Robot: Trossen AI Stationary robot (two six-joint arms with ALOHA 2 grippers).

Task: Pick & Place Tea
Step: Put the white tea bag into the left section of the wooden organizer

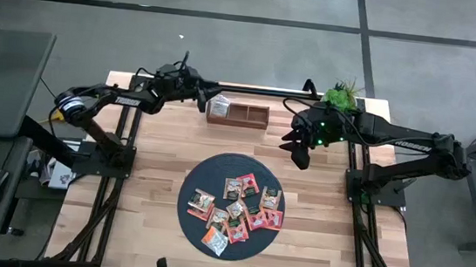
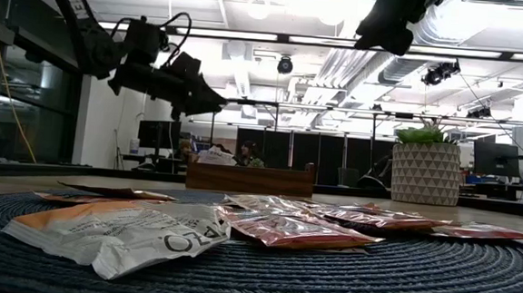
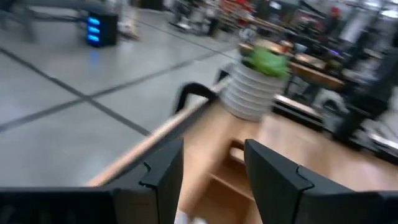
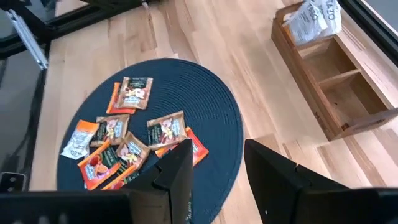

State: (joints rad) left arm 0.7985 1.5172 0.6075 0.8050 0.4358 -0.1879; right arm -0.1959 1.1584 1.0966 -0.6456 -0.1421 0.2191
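Left fingers (image 3: pixel 211 180) stand apart and hold nothing, up over the wooden box (image 1: pixel 238 113) at the far side, where two white tea bags sit in its left compartment. Right fingers (image 4: pixel 214 177) also gape empty, above the bare desk (image 1: pixel 315 237) near the dark round mat (image 1: pixel 204 167). The other tea bags (image 1: pixel 240 206) overlap there, so one grab could lift two or shove the heap. Beyond: potted plant (image 1: pixel 341 95), grey floor, office room.
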